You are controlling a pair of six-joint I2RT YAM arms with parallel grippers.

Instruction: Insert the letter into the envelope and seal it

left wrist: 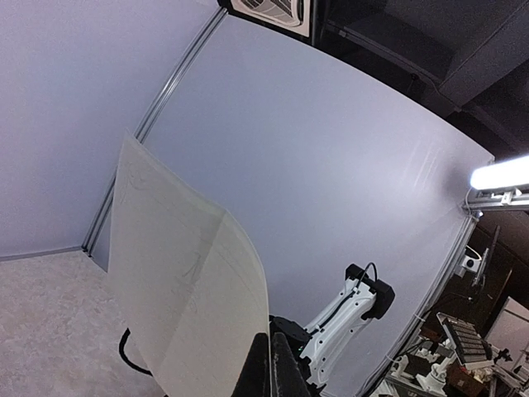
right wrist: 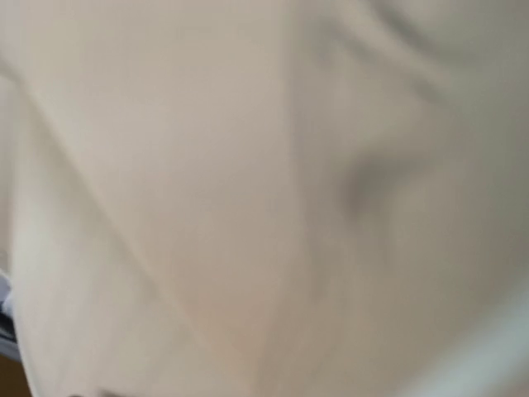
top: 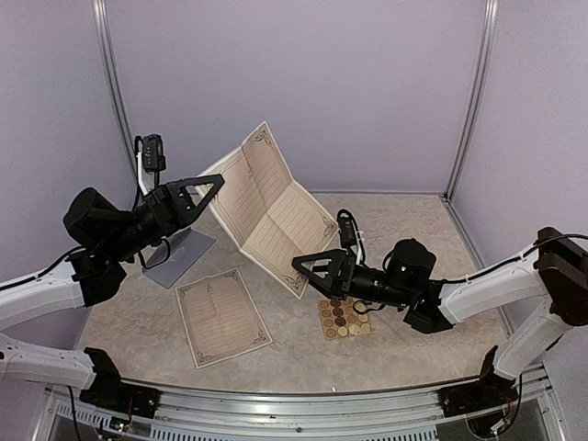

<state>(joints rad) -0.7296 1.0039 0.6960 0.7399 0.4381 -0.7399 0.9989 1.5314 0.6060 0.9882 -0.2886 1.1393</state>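
the left gripper (top: pixel 217 184) pinched the creased cream paper letter (top: pixel 271 207) at its left edge, aloft; the right gripper (top: pixel 299 265) was still open at its near edge. pulling apart once both grip it could tear it. the flat grey-lavender paper envelope (top: pixel 184 259) lay below at the left, partly hidden by the arm; the right wrist view was only blurred paper.

Right wrist view all blurred cream letter (right wrist: pixel 248 198); envelope (top: pixel 186 260) partly behind left gripper (top: pixel 213 191).

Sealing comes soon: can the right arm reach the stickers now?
Probably not yet: the right gripper is closing on the raised letter. The stickers lie uncovered just below it, so little else blocks it.
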